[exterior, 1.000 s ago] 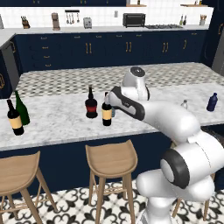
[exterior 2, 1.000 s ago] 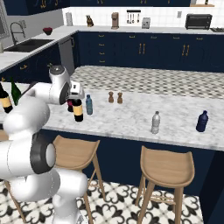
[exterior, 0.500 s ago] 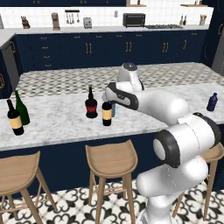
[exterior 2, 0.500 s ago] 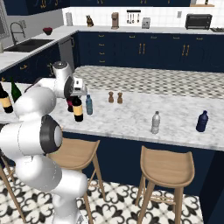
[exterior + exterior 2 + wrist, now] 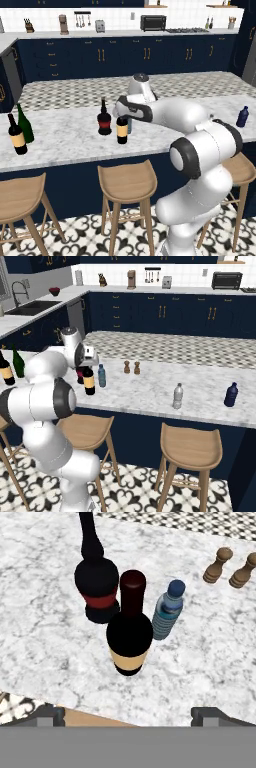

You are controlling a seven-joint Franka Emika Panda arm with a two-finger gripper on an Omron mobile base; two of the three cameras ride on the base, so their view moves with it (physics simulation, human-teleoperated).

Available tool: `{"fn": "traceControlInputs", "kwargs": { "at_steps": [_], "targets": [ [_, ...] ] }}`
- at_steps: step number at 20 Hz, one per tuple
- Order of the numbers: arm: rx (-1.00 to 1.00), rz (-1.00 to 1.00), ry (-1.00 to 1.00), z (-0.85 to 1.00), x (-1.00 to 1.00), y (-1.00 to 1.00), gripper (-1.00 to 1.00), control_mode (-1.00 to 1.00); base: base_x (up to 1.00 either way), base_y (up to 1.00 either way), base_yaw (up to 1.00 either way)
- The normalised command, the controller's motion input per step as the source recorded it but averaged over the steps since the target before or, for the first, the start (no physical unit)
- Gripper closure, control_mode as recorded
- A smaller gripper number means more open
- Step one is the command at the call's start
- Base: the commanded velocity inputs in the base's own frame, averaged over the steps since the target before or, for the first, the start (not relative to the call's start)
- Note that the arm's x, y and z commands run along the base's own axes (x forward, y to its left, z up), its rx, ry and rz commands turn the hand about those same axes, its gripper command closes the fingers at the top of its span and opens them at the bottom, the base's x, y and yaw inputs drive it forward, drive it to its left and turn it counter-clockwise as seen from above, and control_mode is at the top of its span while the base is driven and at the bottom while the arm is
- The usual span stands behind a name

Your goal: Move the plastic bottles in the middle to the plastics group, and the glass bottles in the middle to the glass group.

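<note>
Wine bottle [image 5: 129, 634] with the tan label stands mid-counter [image 5: 45, 642], the squat red-banded bottle [image 5: 97, 587] and pale-blue plastic bottle [image 5: 168, 612] just beside it; gripper [image 5: 129, 714] hovers above, jaws spread wide, holding nothing

Arm swung left; hand now above wine bottle [image 5: 129, 637].

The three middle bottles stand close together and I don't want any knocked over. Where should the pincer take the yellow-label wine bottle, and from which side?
Probably the neck, from above. The wine bottle stands upright, its slim neck rising clear, while the squat bottle and blue bottle crowd its body. The open pincer already looks down over it; the stool side is the free side.
</note>
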Motion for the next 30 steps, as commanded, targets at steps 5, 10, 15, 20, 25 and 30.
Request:
{"fn": "traceControlInputs", "kwargs": {
  "at_steps": [5, 10, 15, 20, 25, 30],
  "targets": [
    [0.0, 0.0, 0.0, -0.27, 0.34, 0.0, -1.0, -1.0, 0.0, 0.0, 0.0],
    [0.0, 0.0, 0.0, -0.2, 0.32, 0.01, -1.0, -1.0, 0.0, 0.0, 0.0],
    [0.0, 0.0, 0.0, -0.2, 0.18, 0.05, -1.0, -1.0, 0.0, 0.0, 0.0],
    [0.0, 0.0, 0.0, -0.17, 0.15, 0.1, -1.0, -1.0, 0.0, 0.0, 0.0],
    [0.0, 0.0, 0.0, -0.1, 0.23, 0.01, -1.0, -1.0, 0.0, 0.0, 0.0],
    [0.0, 0.0, 0.0, -0.13, 0.22, 0.0, -1.0, -1.0, 0.0, 0.0, 0.0]
  ]
}}
